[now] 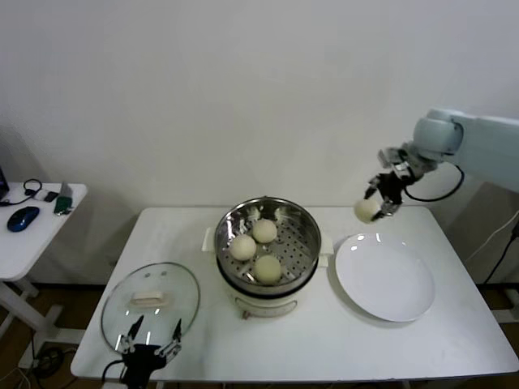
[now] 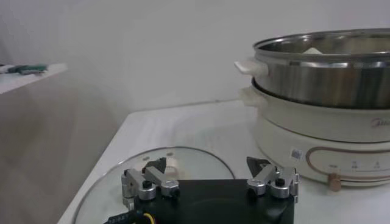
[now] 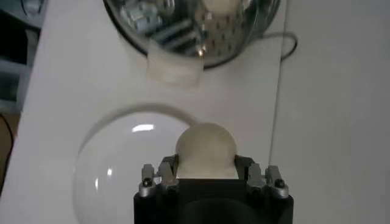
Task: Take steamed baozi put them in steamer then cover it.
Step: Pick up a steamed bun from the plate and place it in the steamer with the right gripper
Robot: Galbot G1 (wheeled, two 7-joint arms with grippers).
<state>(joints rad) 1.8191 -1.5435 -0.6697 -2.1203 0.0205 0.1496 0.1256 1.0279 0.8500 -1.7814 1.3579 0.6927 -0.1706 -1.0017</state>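
Shiny steel makes up the steamer [image 1: 304, 235], which sits in the middle of the white table [image 1: 454, 340] on a white base. Three baozi [image 1: 264, 230] lie inside the steamer on the tray with holes, close together. The fourth baozi [image 1: 366, 210] is up in the air, to the right of the steamer and above the far edge of the white plate [image 1: 405, 300]. The right gripper [image 1: 381, 204] has its fingers closed around this bun and is holding it; in the right wrist view the bun [image 3: 206, 149] sits snug between the two fingers [image 3: 159, 179]. The plate lies flat on the table just to the right of the steamer. The glass lid [image 1: 174, 284] lies flat on the table to the left of the steamer, near the front edge. The left gripper [image 1: 152, 334] hangs over the front of the lid with its fingers spread wide and holding nothing
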